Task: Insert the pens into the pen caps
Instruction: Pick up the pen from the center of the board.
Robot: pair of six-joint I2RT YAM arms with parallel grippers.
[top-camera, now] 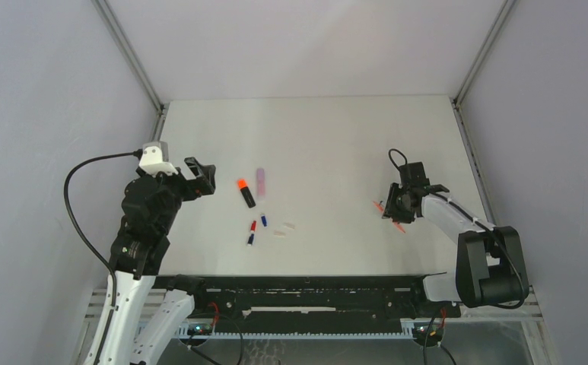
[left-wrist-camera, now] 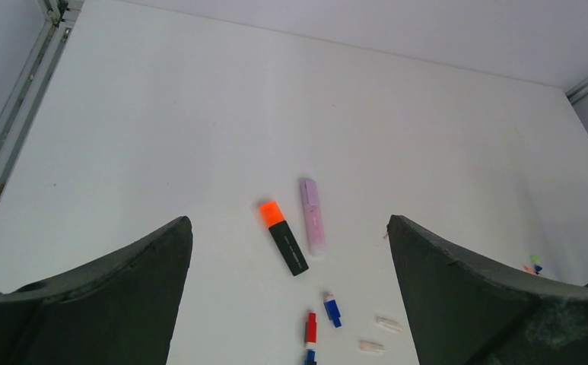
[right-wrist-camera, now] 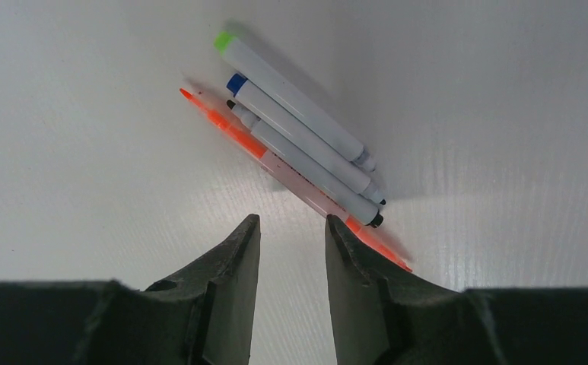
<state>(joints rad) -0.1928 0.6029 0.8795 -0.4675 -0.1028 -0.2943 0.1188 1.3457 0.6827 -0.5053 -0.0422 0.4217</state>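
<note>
- Four thin pens (right-wrist-camera: 306, 141) lie side by side on a slant in the upper middle of the right wrist view, touching one another: three white ones tipped green, blue and black, and an orange pen (right-wrist-camera: 233, 129) on the lower left side.
- In the top view this bundle is at the right of the table (top-camera: 336, 144).
- The caps (left-wrist-camera: 310, 328) lie well apart from the bundle, at the bottom centre of the left wrist view: red, blue and two pale ones.
- Just above them are a black highlighter (left-wrist-camera: 289, 251) with an orange end and a lilac highlighter (left-wrist-camera: 313, 217). I cannot tell whether either is capped.
- The right gripper (right-wrist-camera: 292, 224) hangs just below the bundle. Its jaws are parted by a narrow gap with only bare table between them, so it holds nothing. The lower end of the orange pen runs behind its right finger.
- The left gripper (top-camera: 205, 179) is spread wide and empty, at the left of the top view, looking toward the caps.
- Step in hand, as I judge it: picking the first thin pen; no thin pen is capped yet.
- The next move calls for singling out one pen from the tight bundle, likely the outer orange one, with the jaws astride its shaft. The neighbours may roll or get pinched along with it.
</note>
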